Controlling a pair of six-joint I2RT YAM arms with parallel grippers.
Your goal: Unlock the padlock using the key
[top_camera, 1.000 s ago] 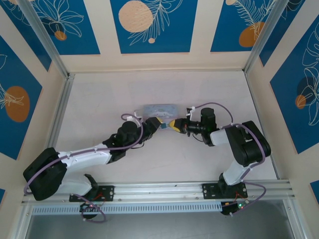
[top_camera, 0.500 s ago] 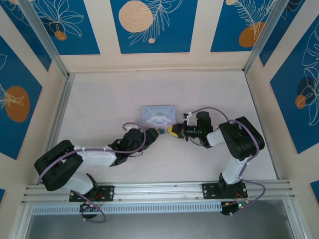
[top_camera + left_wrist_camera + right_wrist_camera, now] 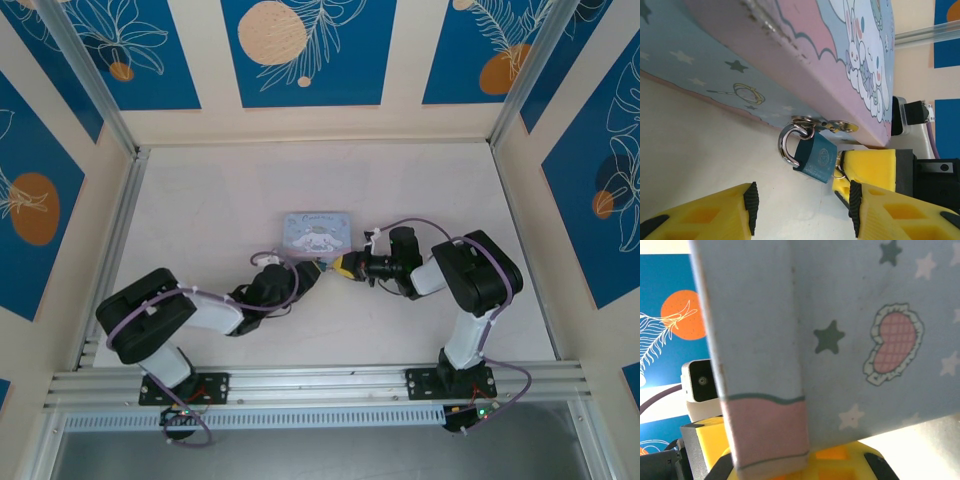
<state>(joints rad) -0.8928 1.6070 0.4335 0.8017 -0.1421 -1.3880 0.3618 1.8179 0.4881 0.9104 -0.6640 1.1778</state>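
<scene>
Left gripper (image 3: 803, 202) stands about half open and holds nothing, its yellow fingers (image 3: 715, 212) spread just short of the padlock (image 3: 814, 156). Right gripper (image 3: 343, 266) is closed tight on the key (image 3: 839, 167). Only a sliver of silver shows between its yellow tips and the padlock's bottom end.

The dark teal padlock hangs tilted against the front wall of the tin (image 3: 317, 232), with its shackle (image 3: 786, 146) looped through the metal hasp (image 3: 826, 124) fixed there. Both grippers meet just in front of the tin, the left one towards its middle, the right one by its right-hand corner. The tin stands on the pale table (image 3: 200, 200), well in from the table's edges.
</scene>
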